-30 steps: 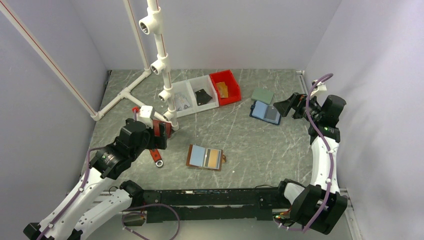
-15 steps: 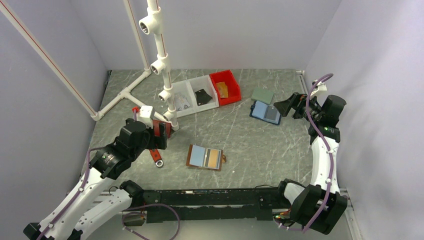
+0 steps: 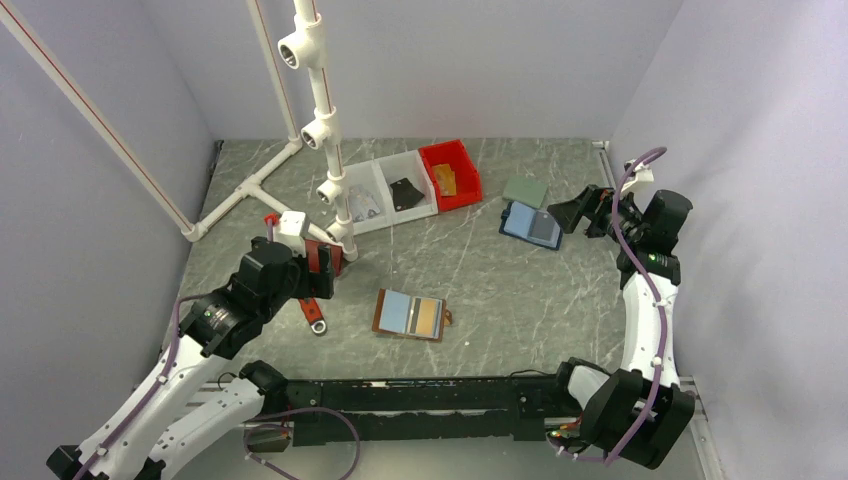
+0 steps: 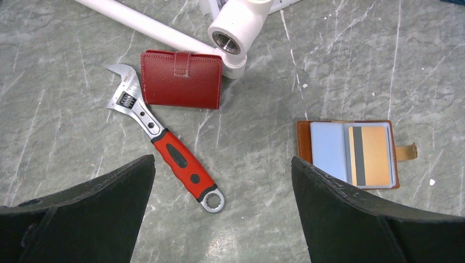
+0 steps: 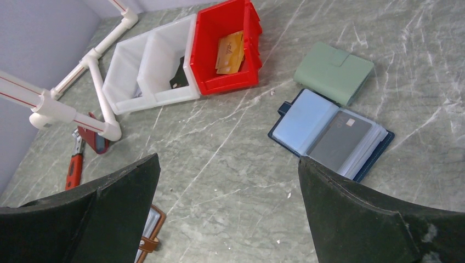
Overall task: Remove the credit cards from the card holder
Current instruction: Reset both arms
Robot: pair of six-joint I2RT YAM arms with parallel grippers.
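We find the card holder (image 3: 410, 316) lying open and flat on the table (image 3: 500, 290), lower ctr of the overhead view. In the left wrist view it sits at mid-right. Its left half shows a light blue panel (image 4: 328, 150), its right half a tan credit card (image 4: 373, 155) w/ a dark stripe. A closing tab (image 4: 407, 152) sticks out at its right edge. Nothing touches the holder.

Left pincer (image 4: 222, 163): released, fingers (image 4: 82, 213) spread wide, nothing between them. It hangs above the table, w/ the holder off toward the right side of its view. Also in that view, upper left, are a red-handled wrench (image 4: 164, 145) and a dark red wallet (image 4: 182, 79). The wallet is shut, just beside the wrench head and against a white pipe fitting (image 4: 236, 24).

Right pincer (image 5: 227, 160): also released and empty, at the right edge of the overhead view, well apart from the holder. Its view shows a blue case (image 5: 329, 134), open, w/ a grey panel (image 5: 345, 139), and a green case (image 5: 334, 66), shut, just above it in frame. At upper left a red bin (image 5: 230, 82) holds a gold card (image 5: 230, 52). It adjoins white bins (image 5: 164, 98), one w/ a dark flat item (image 5: 176, 79), ID unclear.
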